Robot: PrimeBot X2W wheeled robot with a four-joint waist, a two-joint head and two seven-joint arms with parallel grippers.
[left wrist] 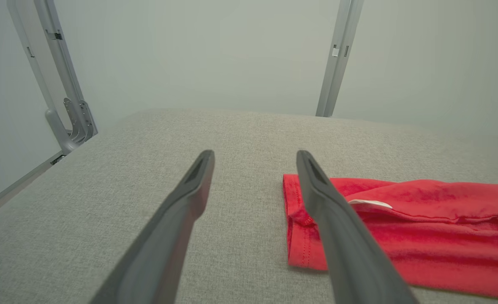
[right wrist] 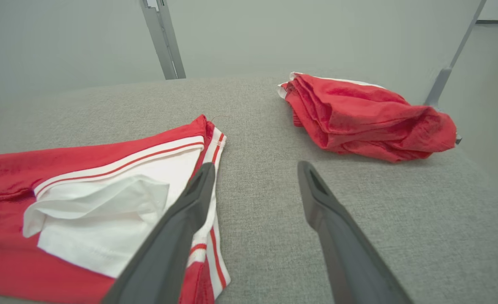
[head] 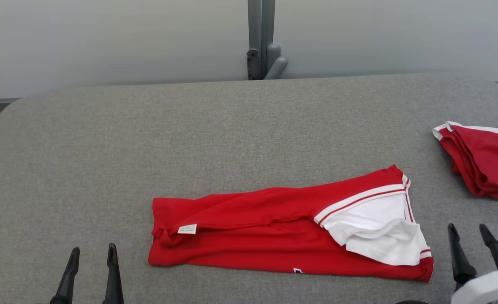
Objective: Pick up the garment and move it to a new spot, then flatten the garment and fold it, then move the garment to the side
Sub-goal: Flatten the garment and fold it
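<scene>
A red garment [head: 265, 228] with white, red-striped sleeve panels lies folded into a long band across the near middle of the grey padded table [head: 189, 126]. Its plain red end [left wrist: 401, 236] lies just right of my left fingers; its white end [right wrist: 105, 211] lies left of my right fingers. My left gripper [head: 91, 252] hovers open at the lower left, short of the garment's left end. My right gripper [head: 468, 230] hovers open at the lower right, just past the white end. Both hold nothing [left wrist: 255, 157] [right wrist: 255, 168].
A second red garment [head: 483, 158], folded in a loose pile [right wrist: 367, 114], sits at the table's right edge. Grey metal posts [head: 261, 38] stand against the pale wall behind the table. Bare table surface stretches to the left and behind the garment.
</scene>
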